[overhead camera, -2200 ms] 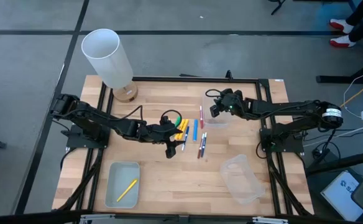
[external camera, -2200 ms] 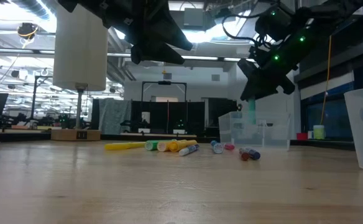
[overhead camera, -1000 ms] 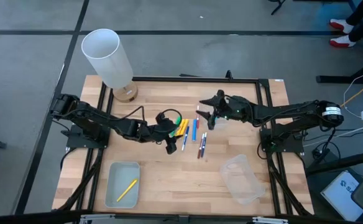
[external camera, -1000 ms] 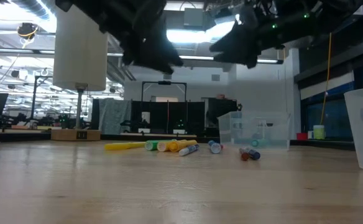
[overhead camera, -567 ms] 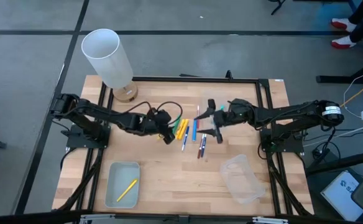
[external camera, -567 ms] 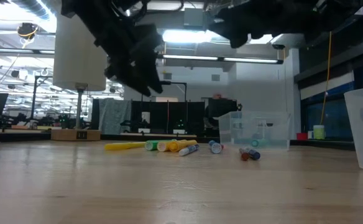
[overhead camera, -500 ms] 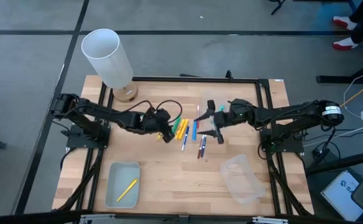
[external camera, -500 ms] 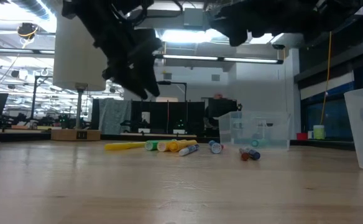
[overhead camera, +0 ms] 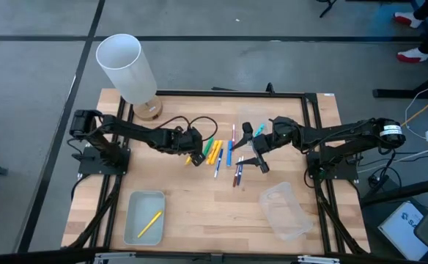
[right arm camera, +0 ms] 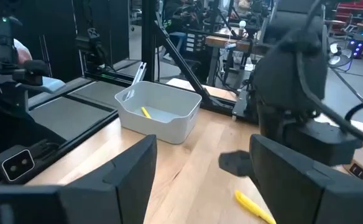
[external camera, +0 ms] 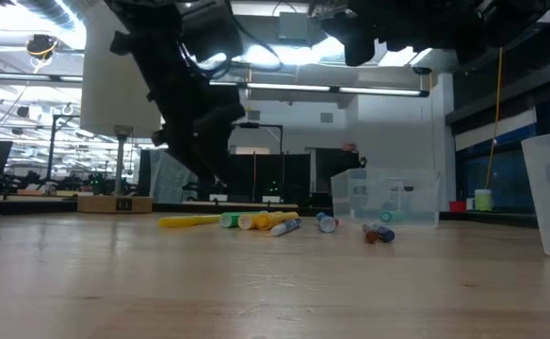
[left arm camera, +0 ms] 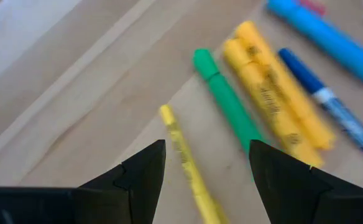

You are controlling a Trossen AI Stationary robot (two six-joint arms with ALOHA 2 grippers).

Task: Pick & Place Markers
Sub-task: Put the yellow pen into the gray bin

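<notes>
Several markers lie loose on the wooden table's middle: yellow, green, blue, red and purple. My left gripper hovers open at the left end of the group. In the left wrist view its fingers stand on either side of a thin yellow marker, above it. A green marker and two thick yellow ones lie beside it. My right gripper is open above the right side of the group, pointing toward the table's left. One yellow marker lies in the grey tray.
A tall white cylinder on a wooden base stands at the far left corner. A clear box sits behind the markers, at the far right. A clear plastic tray lies at the near right. Black frame rails border the table.
My left gripper has drawn back toward the table's left edge and come down lower, tipping toward the thin yellow marker. My right gripper has come from the far side over the markers and turned, its fingers now spread along the near-far line. The teal marker it held now lies in the far clear box; the other markers have hardly moved.
</notes>
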